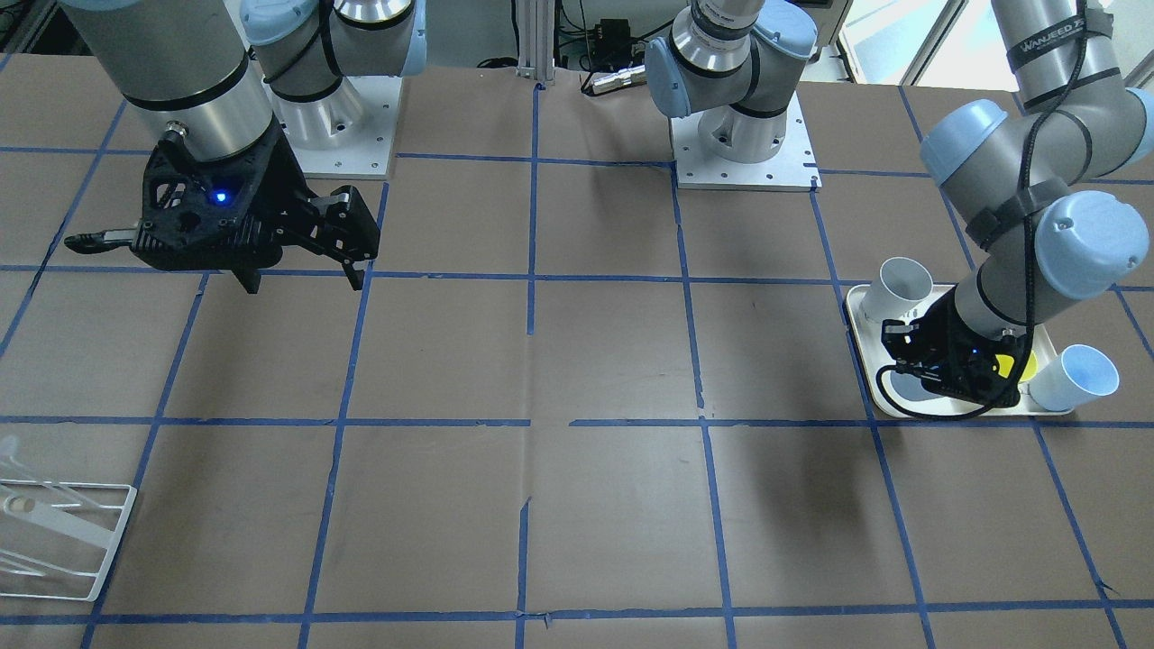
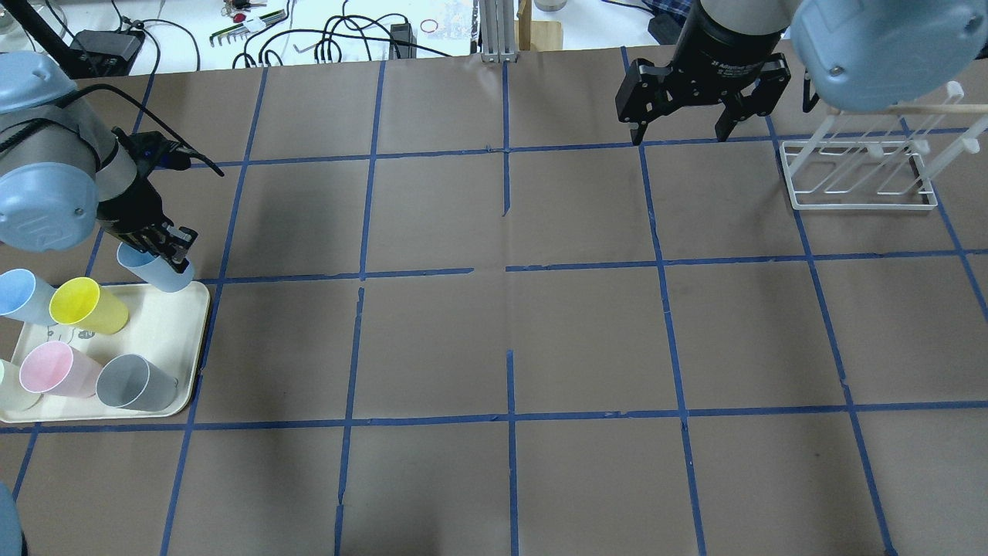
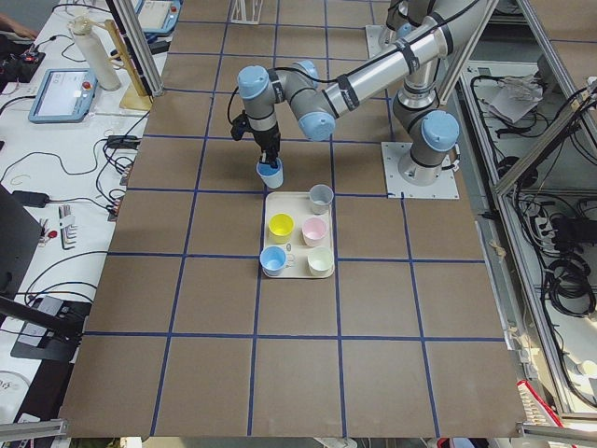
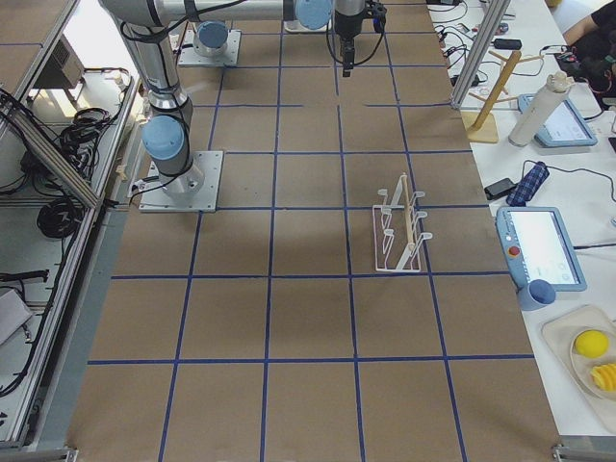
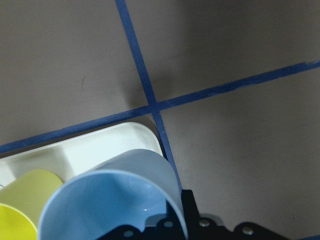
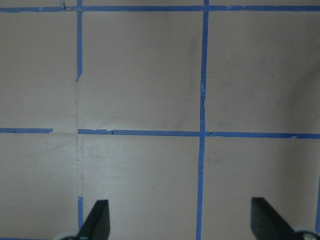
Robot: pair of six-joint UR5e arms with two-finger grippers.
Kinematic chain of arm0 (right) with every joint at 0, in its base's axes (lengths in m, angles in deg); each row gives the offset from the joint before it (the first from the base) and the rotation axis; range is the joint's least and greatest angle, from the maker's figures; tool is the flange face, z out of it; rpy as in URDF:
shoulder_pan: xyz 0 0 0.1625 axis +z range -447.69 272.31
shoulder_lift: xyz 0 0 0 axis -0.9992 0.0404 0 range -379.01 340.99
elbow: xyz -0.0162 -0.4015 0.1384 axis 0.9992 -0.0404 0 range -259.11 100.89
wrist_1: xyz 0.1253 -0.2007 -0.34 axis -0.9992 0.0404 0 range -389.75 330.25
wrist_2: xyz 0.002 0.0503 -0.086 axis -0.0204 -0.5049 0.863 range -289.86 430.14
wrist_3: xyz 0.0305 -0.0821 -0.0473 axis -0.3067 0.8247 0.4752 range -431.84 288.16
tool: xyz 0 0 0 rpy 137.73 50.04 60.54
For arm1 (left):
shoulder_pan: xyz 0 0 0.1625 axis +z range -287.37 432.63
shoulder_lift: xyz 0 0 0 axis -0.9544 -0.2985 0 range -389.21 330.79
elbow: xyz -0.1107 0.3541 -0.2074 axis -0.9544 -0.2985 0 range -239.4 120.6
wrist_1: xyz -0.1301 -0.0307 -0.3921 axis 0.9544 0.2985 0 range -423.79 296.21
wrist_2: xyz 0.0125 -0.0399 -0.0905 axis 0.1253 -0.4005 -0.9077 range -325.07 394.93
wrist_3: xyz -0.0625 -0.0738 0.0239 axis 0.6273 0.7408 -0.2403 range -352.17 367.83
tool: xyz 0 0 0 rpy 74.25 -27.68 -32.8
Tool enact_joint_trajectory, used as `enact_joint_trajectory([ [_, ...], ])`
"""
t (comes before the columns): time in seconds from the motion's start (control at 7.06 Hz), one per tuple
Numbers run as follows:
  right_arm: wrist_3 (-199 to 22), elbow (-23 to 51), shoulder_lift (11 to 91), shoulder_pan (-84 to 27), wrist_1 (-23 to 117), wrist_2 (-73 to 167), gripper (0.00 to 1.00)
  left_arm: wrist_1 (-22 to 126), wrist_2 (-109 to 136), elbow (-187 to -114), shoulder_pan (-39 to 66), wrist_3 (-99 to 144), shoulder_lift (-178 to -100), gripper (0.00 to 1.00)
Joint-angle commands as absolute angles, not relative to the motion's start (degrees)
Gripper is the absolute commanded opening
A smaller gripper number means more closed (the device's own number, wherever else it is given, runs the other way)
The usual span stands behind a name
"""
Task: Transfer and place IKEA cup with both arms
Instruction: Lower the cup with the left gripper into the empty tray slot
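My left gripper (image 2: 164,255) is shut on the rim of the light blue IKEA cup (image 2: 154,272) and holds it tilted over the far right corner of the cream tray (image 2: 185,340). The cup fills the bottom of the left wrist view (image 5: 115,200). In the front view the gripper (image 1: 947,365) hides most of the cup. The look-alike blue cup (image 2: 19,293) stands at the tray's far left corner. My right gripper (image 2: 683,131) is open and empty, hanging above the far right of the table, and its fingers (image 6: 97,220) show bare table between them.
The tray also holds a yellow cup (image 2: 89,305), a pink cup (image 2: 50,369), a grey cup (image 2: 137,382) and a pale cup at the left edge. A white wire rack (image 2: 857,174) stands just right of my right gripper. Blue tape lines grid the brown table.
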State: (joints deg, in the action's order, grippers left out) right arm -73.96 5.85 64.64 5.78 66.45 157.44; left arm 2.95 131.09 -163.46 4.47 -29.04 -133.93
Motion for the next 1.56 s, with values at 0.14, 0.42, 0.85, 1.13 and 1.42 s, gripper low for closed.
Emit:
enact_joint_trajectory([
  [0.14, -73.87, 5.88, 64.40, 5.65, 67.28, 157.76, 1.00, 1.34, 131.08, -164.16, 10.13, -31.81, -137.48, 0.00],
  [0.42, -73.86, 5.97, 64.48, 5.56, 67.11, 157.59, 1.00, 1.78, 131.35, -165.47, 10.40, -31.81, -137.49, 0.00],
  [0.85, -73.86, 6.23, 64.40, 5.56, 67.37, 157.50, 1.00, 2.22, 131.35, -168.28, 10.49, -31.72, -136.08, 0.06],
  [1.13, -73.86, 6.32, 64.40, 5.56, 67.37, 157.68, 1.00, 1.70, 131.44, -168.21, 10.75, -31.81, -136.08, 0.99],
  [1.42, -73.69, 6.32, 64.57, 5.56, 67.19, 157.68, 1.00, 3.61, 131.44, -167.16, 11.02, -31.81, -134.86, 1.00],
])
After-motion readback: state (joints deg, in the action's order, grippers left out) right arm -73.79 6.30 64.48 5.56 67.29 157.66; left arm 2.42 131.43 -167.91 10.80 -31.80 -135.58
